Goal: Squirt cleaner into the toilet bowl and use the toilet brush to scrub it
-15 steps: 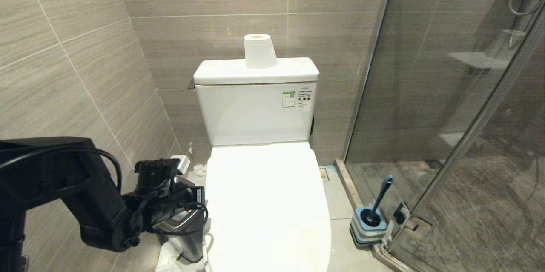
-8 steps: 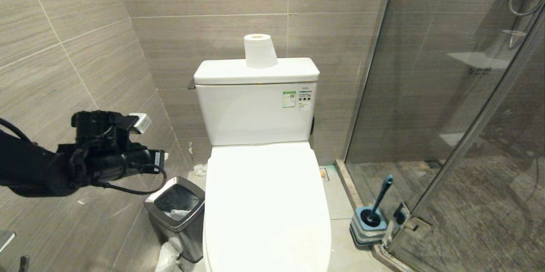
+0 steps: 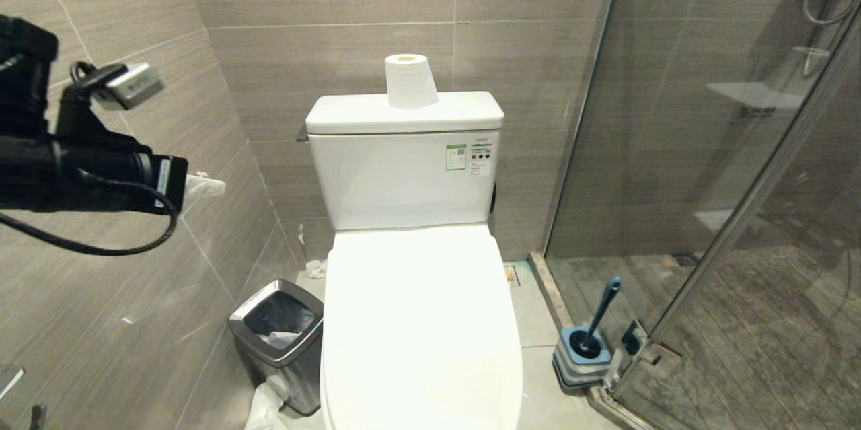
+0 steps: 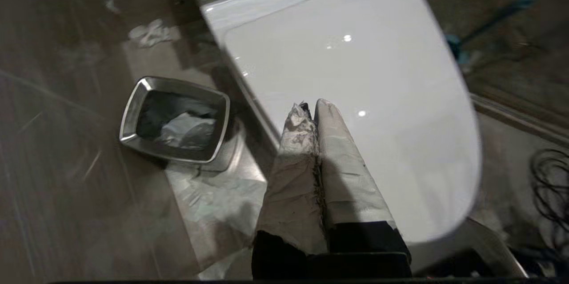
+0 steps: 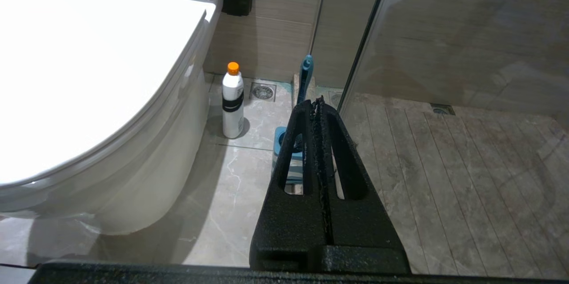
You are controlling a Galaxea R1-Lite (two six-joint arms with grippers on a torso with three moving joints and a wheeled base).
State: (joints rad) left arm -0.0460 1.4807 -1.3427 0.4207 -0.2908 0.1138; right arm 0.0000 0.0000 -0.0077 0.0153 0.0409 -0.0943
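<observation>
Hovering high at nine o'clock of the glossy white ceramic toilet bowl [image 3: 420, 322], whose lid is down, the left gripper [image 4: 311, 108] is pressed closed and empty, as is the parked right gripper [image 5: 318, 104]. It has risen from near the waste bin: lifting the lid likely comes next. The slim teal-blue toilet brush [image 3: 601, 312] stands in its square striped holder [image 3: 582, 356] at three o'clock, its long axis near-upright, tip leaning toward one o'clock.

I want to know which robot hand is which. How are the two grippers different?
The left gripper has fingers wrapped in pale, worn tape; the right gripper has bare black fingers with long slots. The left gripper is held up high above the closed toilet lid and the waste bin; the right gripper hangs low over the floor, near the toilet brush and a white bottle. Both are shut and hold nothing.
</observation>
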